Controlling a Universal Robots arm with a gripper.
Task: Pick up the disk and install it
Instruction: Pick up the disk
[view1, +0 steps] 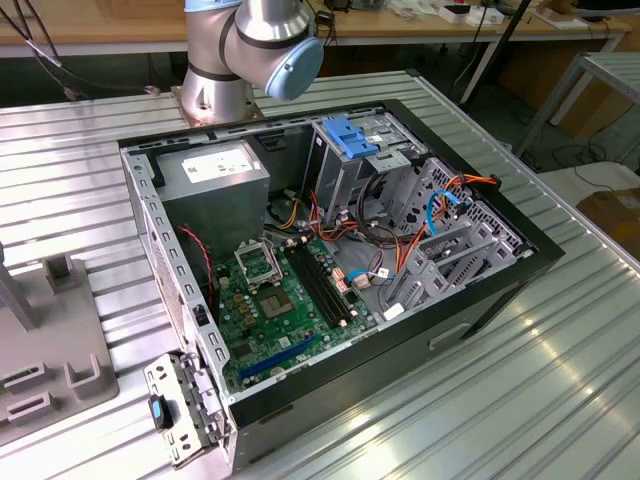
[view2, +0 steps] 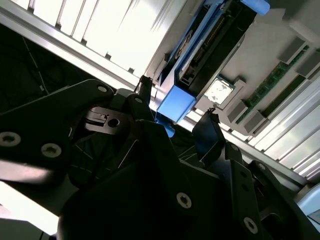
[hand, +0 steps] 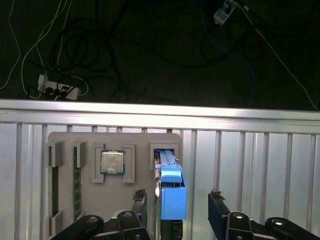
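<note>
The disk (hand: 173, 195) stands on edge in a slot of a grey parts tray (hand: 67, 137), its bright blue carrier rail facing me and its dark body (view2: 217, 45) behind. My gripper (hand: 177, 199) is open and straddles the disk. One black fingertip (hand: 140, 197) sits close beside the rail, and the other fingertip (hand: 216, 197) stands well clear of it. In the second wrist view the gripper (view2: 177, 100) brackets the blue end of the disk (view2: 175, 104). The open computer case (view1: 480, 300) lies on the metal table.
The tray also holds a processor chip (hand: 112, 162) and a green memory stick (hand: 76, 185). Just past the tray is the table edge (hand: 160, 117), with cables on the dark floor beyond. Inside the case, a drive cage with a blue latch (view1: 350, 135) sits near the arm's base (view1: 225, 85).
</note>
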